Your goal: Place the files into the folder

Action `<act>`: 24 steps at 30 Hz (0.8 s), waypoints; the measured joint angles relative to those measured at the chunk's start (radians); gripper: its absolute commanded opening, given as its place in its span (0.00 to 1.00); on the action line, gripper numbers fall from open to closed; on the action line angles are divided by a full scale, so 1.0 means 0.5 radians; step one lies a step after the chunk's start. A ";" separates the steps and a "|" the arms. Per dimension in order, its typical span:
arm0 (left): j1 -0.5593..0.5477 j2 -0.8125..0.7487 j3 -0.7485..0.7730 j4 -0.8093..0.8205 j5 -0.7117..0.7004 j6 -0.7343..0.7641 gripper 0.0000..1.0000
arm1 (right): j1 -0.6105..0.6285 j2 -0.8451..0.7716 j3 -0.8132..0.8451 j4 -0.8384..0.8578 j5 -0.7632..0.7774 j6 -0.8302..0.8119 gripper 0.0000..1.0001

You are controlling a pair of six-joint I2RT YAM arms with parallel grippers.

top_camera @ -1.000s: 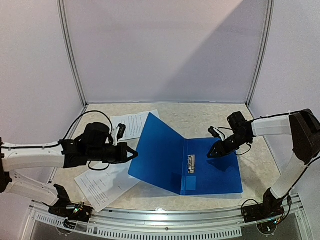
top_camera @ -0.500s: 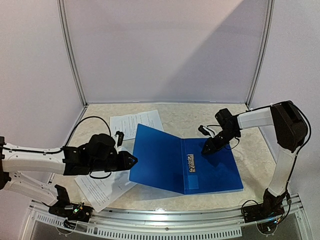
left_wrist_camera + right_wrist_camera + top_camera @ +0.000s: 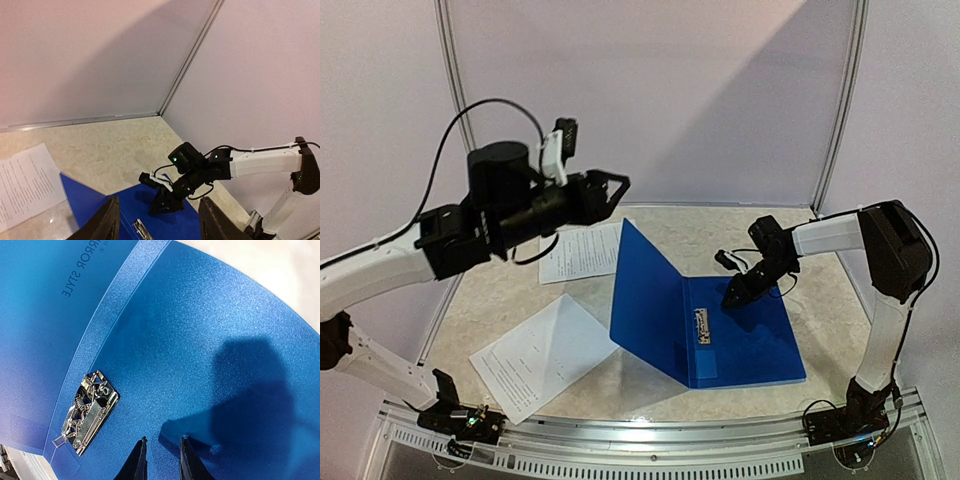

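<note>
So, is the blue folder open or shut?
Open. The folder has one cover flat, the other raised, and its metal clip shows.

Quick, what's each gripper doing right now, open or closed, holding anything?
Left gripper: open, empty, raised.
Right gripper: jaws narrowly apart, empty, tips at the folder.

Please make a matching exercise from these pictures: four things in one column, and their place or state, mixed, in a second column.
Things
1 left gripper
2 right gripper
3 metal clip
4 nearer paper sheet

Place or state
a on the table, left of the folder
b high in the air, open, empty
c down at the folder's flat cover
d inside the folder, beside the spine

Pairs: 1-b, 2-c, 3-d, 4-a
</note>
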 measured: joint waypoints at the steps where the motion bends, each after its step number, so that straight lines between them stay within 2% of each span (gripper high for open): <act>1: 0.000 0.123 0.155 0.005 0.018 0.048 0.53 | 0.000 0.000 0.000 0.000 0.000 -0.001 0.23; 6: 0.001 0.892 0.883 -0.120 0.192 0.218 0.41 | 0.002 0.000 0.000 -0.002 0.002 0.000 0.24; 8: 0.001 1.139 1.028 -0.198 0.230 0.250 0.40 | 0.002 0.000 0.000 -0.002 0.003 0.000 0.24; 10: 0.002 1.312 1.030 -0.272 0.259 0.258 0.39 | 0.002 -0.002 0.000 -0.002 0.005 0.000 0.24; 14: 0.018 1.417 0.809 -0.294 0.306 0.218 0.35 | 0.008 -0.008 0.000 -0.002 0.019 0.001 0.24; 21: 0.099 1.719 0.906 -0.214 0.589 0.115 0.33 | 0.014 -0.015 0.000 -0.002 0.059 -0.001 0.25; 24: 0.105 1.820 0.832 -0.167 0.665 0.058 0.33 | 0.014 -0.019 0.000 -0.005 0.069 -0.002 0.25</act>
